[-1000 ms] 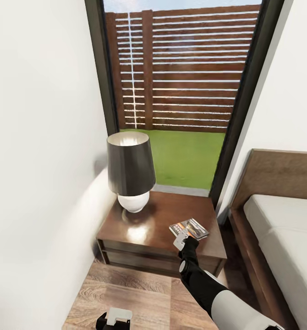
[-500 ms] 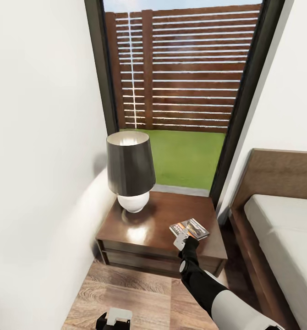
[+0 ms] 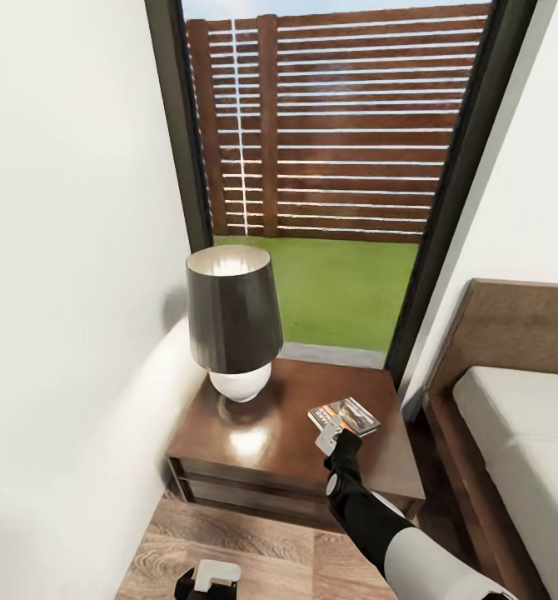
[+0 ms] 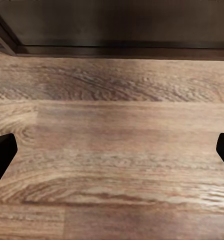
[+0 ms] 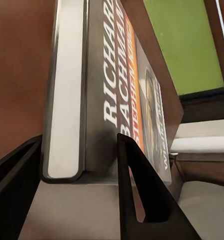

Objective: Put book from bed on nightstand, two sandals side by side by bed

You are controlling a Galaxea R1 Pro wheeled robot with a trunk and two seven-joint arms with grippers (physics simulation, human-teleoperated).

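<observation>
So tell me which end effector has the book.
The right end effector: its fingers clamp the book over the nightstand. The left end effector hangs open above bare floor.

Head view: looking forward and steeply down from above both arms, facing a tall window [image 3: 329,167], with nightstand [image 3: 287,433], lamp [image 3: 233,321] and bed [image 3: 512,433] corner at mid range.

Left wrist view: looking along the left gripper [image 4: 112,150] fingers at wood-plank floor [image 4: 112,150], close; dark nightstand front beyond the jaws. Fingers [image 4: 0,155] at both edges of frame, wide apart.

Right wrist view: very close, looking along the right gripper [image 5: 76,165] fingers over the nightstand top toward the window; book [image 5: 117,90] between the jaws, page edge and cover lettering legible.

Shared: head and right wrist both take in book [image 3: 343,416], nightstand top, grass outside. Head and left wrist share floor before the nightstand.
</observation>
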